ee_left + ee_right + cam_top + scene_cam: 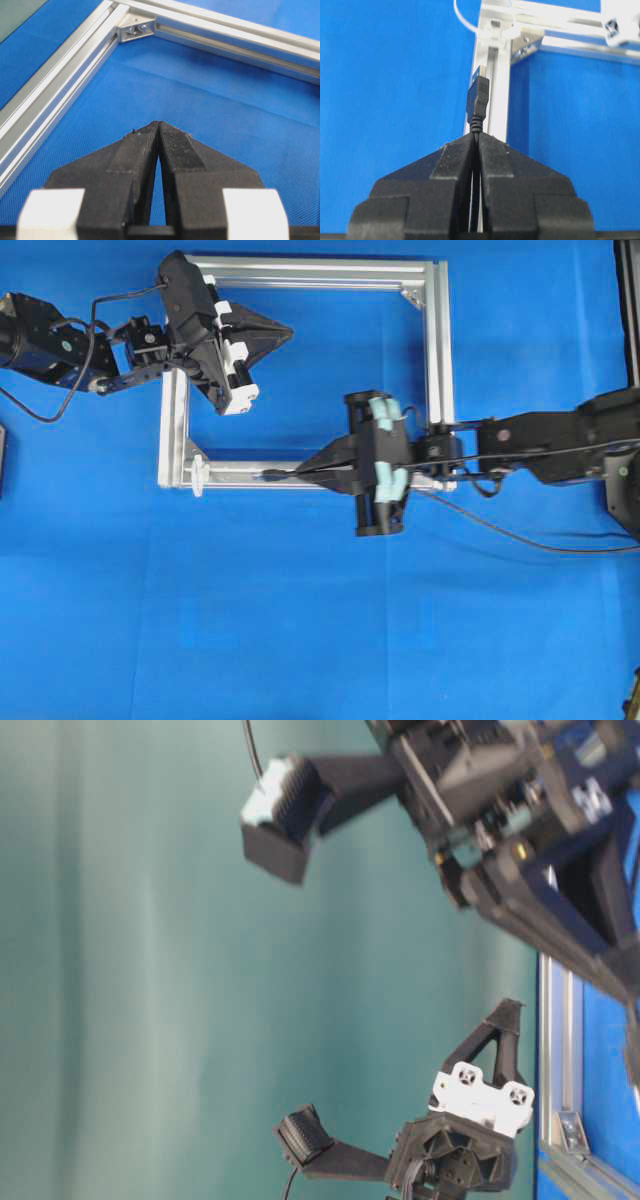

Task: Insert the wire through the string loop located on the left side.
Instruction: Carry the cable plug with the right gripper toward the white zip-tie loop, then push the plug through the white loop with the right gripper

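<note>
Pinched in the right tool [477, 137], the wire [478, 102] points at twelve o'clock toward the string loop [465, 20]; overhead and left wrist views show the left tool [285, 334] pressed together.

Robotics lab bench: two black robot arms [560, 445] over a counter [300, 620] covered in plain blue cloth, bare aluminium extrusion frame [435, 360] on it, blank teal backdrop [150, 970].

I see blue cloth [300, 640] covering whole work surface, faint creases across it, light even with soft shadows. Table-level view, turned sideways on my screen, shows plain teal-green wall [130, 970] behind. Dark object [2, 460] at far left edge of overhead view, cannot identify.
</note>
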Available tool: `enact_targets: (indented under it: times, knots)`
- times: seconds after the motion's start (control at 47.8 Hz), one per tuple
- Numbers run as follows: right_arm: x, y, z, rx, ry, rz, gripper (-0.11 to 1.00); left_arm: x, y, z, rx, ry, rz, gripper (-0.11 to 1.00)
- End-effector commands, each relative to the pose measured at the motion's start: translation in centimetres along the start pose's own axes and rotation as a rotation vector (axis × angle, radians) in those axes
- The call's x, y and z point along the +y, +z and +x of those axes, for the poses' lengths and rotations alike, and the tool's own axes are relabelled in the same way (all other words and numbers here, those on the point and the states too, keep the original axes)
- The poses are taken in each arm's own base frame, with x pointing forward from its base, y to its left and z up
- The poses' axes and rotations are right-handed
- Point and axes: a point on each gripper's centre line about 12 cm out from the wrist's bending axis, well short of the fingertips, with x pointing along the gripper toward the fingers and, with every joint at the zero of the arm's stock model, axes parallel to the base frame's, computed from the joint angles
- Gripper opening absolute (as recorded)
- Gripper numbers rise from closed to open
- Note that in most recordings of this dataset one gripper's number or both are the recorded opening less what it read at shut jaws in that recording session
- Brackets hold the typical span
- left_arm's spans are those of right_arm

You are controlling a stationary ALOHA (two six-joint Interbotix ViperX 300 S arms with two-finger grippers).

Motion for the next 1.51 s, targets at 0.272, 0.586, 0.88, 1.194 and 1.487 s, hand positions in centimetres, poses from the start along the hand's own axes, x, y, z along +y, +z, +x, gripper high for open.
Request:
enact_targets:
  times: [0.272, 0.586, 0.88, 1.194, 1.487]
  knots:
    - [-0.2, 3.0, 4.0, -0.074, -0.004, 0.001, 0.0, 0.0, 1.4, -0.4, -0.041, -0.003, -0.002, 0.0]
    - [-0.4, 3.0, 4.3, -0.065, -0.007, 0.002, 0.0, 0.0, 1.3, -0.5, -0.04, -0.003, -0.002, 0.0]
    - [-0.4, 3.1, 4.3, -0.066, -0.007, 0.001, 0.0, 0.0, 1.4, -0.5, -0.04, -0.002, -0.003, 0.0]
    - [-0.4, 3.0, 4.2, -0.063, -0.008, 0.001, 0.0, 0.0, 1.4, -0.5, -0.04, -0.003, -0.002, 0.0]
    - [-0.4, 3.0, 4.2, -0.063, -0.008, 0.001, 0.0, 0.0, 1.3, -0.5, -0.038, -0.003, -0.002, 0.0]
